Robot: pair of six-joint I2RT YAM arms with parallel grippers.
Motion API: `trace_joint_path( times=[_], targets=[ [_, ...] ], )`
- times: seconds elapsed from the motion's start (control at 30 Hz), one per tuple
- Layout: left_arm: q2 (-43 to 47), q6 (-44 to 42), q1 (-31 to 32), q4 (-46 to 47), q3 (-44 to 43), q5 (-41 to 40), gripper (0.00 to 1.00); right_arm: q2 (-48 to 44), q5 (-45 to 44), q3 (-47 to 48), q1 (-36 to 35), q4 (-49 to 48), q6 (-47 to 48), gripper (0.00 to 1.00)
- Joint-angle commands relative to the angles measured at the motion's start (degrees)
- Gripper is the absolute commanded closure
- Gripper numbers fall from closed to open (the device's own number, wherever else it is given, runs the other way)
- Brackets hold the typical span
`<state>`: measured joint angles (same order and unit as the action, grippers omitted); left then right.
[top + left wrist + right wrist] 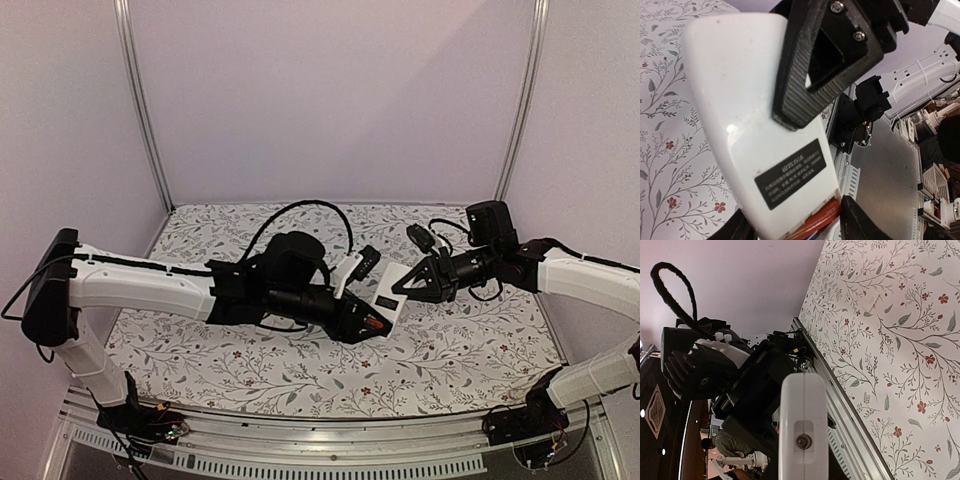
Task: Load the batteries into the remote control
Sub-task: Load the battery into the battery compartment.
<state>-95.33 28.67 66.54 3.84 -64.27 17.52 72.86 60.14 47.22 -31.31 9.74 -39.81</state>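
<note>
closest to my left wrist lens, a flat white plastic remote control [740, 100] fills the view, its plain back toward the camera. a black rectangular label [790, 175] with white print sits near its close end. the left fingers [856, 222] sit one on each long edge of that end, clamped on it. a reddish-orange strip [817, 219] shows along the edge beside one of them; i cannot tell whether it is a battery or the remote's red face. across the far half of the back lies one of the right fingers [792, 75], a black ribbed open-framed piece pressed flat on the white plastic. its partner is hidden under the body, so i read the pair as closed on the remote control too.

from the top camera, the remote control [386, 297] hangs between the two arms over the middle of the floral-printed cloth surface [250, 370], clear of it. the white left arm [140, 288] reaches in from one side and the white right arm [585, 272] from the other.

my right wrist camera sees the remote control [802, 405] end-on, with a small round dark spot [801, 441] in its tip. a small flat white plastic piece [870, 301] lies alone on the surface, well apart from it.
</note>
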Motion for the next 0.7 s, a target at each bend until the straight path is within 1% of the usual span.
trace_joint_path(
  times=[0.0,0.07,0.27,0.43,0.57,0.67],
  targets=[
    [0.52,0.19,-1.15,2.32,1.64,2.26,0.51,-1.68,1.44,0.85,0.39,-0.46,0.20,1.00],
    [0.81,0.70,-1.60,3.32,2.26,2.72,0.55,-2.24,1.55,0.80,0.37,-0.47,0.33,1.00],
    [0.68,0.91,-2.28,3.54,3.10,3.09,0.65,-3.70,2.12,1.02,0.41,-1.11,0.35,1.00],
    [0.83,2.16,-3.39,4.51,4.49,3.72,0.75,-4.81,2.95,1.19,0.40,-2.20,-0.25,1.00],
    [0.85,2.65,-3.95,4.84,4.87,3.83,0.77,-5.01,3.06,1.21,0.38,-2.54,-0.53,1.00],
    [0.92,1.31,-3.92,3.99,4.37,3.47,0.75,-4.85,2.78,1.27,0.41,-2.59,-0.61,1.00]
  ],
)
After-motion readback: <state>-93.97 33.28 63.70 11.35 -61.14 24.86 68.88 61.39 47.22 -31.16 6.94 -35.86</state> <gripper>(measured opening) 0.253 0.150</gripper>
